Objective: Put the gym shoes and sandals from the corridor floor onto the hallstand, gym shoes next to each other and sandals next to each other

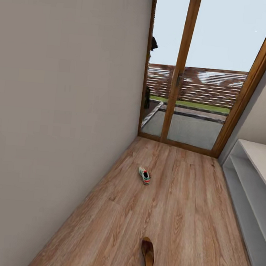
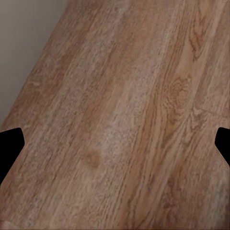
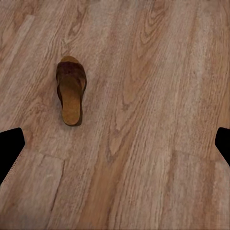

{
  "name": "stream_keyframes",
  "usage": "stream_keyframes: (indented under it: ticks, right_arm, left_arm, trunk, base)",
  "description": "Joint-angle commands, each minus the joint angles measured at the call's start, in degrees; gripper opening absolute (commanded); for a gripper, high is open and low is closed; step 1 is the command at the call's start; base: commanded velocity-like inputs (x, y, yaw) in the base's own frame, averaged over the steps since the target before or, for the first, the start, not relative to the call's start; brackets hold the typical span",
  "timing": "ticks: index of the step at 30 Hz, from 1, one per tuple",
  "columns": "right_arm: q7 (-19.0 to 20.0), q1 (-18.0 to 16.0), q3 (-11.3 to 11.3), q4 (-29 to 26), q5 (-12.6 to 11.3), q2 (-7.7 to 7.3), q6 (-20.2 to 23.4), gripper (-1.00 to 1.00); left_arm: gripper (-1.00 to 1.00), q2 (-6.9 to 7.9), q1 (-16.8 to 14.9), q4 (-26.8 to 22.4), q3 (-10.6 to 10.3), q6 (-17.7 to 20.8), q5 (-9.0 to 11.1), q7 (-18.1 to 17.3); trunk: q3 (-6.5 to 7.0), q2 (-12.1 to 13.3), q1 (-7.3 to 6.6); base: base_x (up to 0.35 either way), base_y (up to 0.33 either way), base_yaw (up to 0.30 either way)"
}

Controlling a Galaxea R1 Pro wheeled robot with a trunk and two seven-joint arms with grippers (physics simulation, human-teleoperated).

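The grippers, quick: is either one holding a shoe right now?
Left gripper: open, holding nothing, above bare floor.
Right gripper: open, holding nothing; a brown sandal lies on the floor ahead of it.

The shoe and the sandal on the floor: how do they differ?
The shoe is white with green and red-orange accents and a closed upper; the sandal is plain brown, open and much flatter. The shoe lies nearer the glass door, the sandal nearer the camera. Both rest on the wood floor, neither on the grey rack, and nothing touches either.
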Motion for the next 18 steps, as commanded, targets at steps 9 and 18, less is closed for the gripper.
stream_keyframes:
  ticks: [9,18]
  right_arm:
    - [-0.02,-0.03,0.15,0.00,-0.59,-0.02,-0.20,1.00]
    - [0.03,-0.03,0.15,-0.02,-0.59,-0.02,-0.20,1.00]
  left_arm:
    - [1.00,0.00,-0.03,0.04,-0.04,-0.24,0.20,-0.01]
    - [1.00,-0.06,-0.03,-0.03,-0.10,-0.26,0.23,-0.01]
  trunk:
    - [-0.05,-0.02,0.02]
    - [-0.05,-0.02,0.02]
  base:
    - [0.085,0.004,0.000]
    - [0.010,0.000,0.000]
